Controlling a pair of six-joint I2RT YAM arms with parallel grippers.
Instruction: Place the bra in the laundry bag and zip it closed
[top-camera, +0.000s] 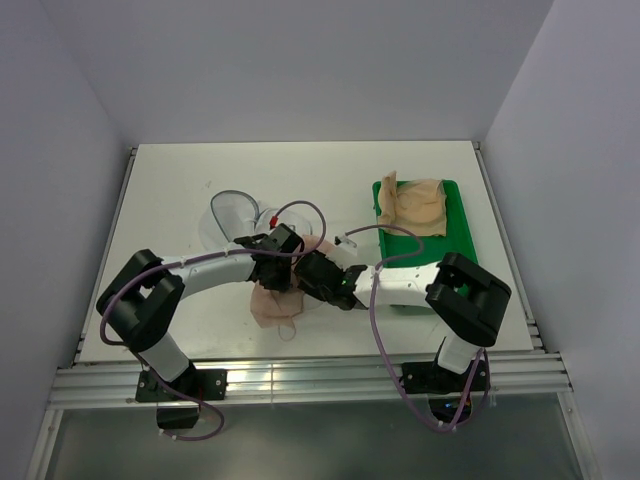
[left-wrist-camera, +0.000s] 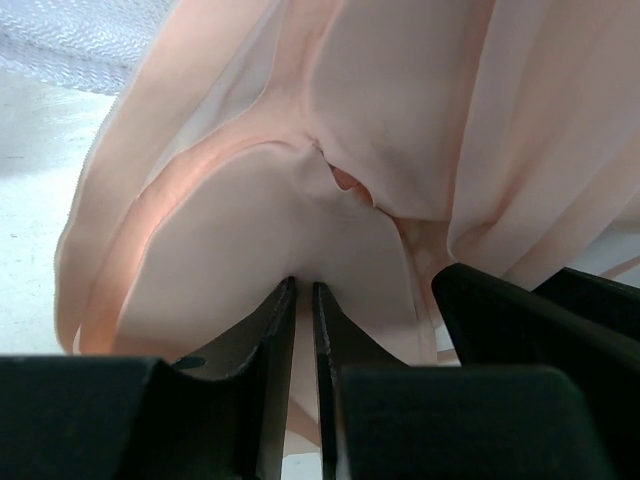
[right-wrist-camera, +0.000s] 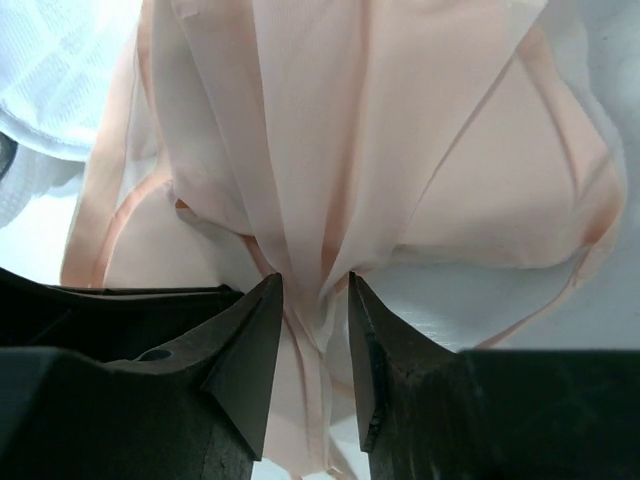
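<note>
Bra (top-camera: 272, 305) just beside the laundry bag (top-camera: 228, 215), on its near side: left fingers (left-wrist-camera: 272, 350) almost together, pinching a cup edge, right fingers (right-wrist-camera: 245, 350) wider apart, closing on gathered fabric.

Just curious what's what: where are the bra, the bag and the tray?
bra (top-camera: 272, 305): top view, its near fold.
bag (top-camera: 228, 215): top view, mesh dome.
tray (top-camera: 460, 225): top view, bare right edge.

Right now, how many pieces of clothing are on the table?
2: the bra at mid-table, and a tan garment on the green tray. Others may be hidden.
</note>
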